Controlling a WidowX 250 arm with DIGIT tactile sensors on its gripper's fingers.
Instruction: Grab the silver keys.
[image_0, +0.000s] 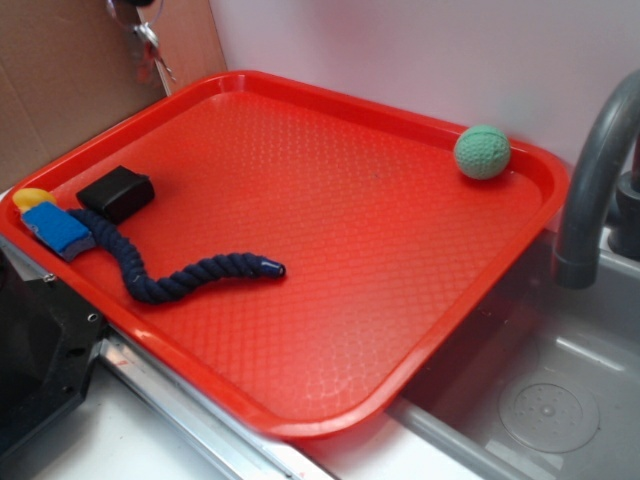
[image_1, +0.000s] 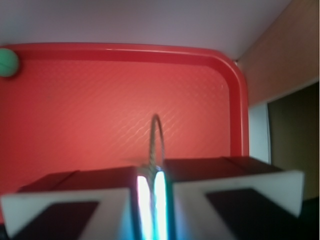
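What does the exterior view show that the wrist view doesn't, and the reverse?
Exterior only: the silver keys dangling above the tray's far corner, plus the blue rope, black box, sponge and faucet. Wrist only: the end effector shut on the wire ring. Both: the red tray and green ball.

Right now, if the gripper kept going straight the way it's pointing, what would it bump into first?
Probably just the bare red tray. The gripper is shut on the silver keys, lifted above it. The green ball sits off in a corner, out of line, though depth is hard to judge.
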